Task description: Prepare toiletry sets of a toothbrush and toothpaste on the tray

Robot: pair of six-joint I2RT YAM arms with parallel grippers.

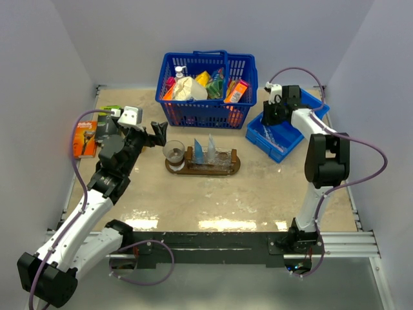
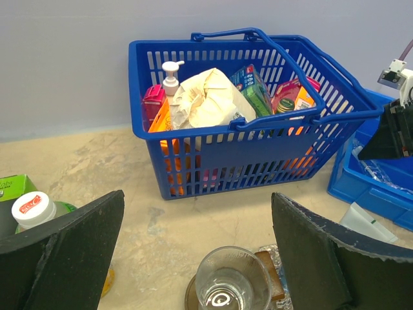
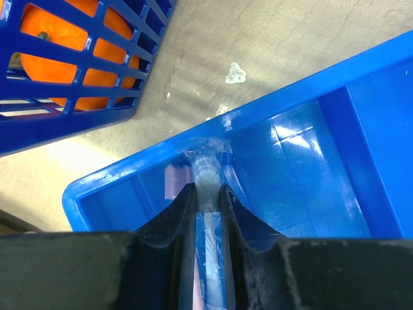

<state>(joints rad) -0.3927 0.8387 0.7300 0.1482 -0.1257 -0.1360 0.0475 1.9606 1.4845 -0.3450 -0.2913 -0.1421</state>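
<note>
One toothbrush [image 3: 208,165], pale and clear-wrapped, lies in the blue bin [image 3: 290,90]. Its long axis runs out from the right gripper [image 3: 208,188] toward the bin wall. The fingers pinch its shaft. Judged light, stiff and slippery in its wrap, so grip mid-shaft. The left gripper [image 2: 197,255] stands spread wide beside the tray [image 1: 193,172].

The place was a robot test bench in a lab. Plain pale walls [image 1: 39,71] boxed in a scuffed table [image 1: 213,200] on three sides; a left arm [image 1: 90,200] and a right arm [image 1: 316,187], trailing purple cables [image 1: 297,70], stood bolted to a metal rail [image 1: 348,244] at the table's near edge.
</note>
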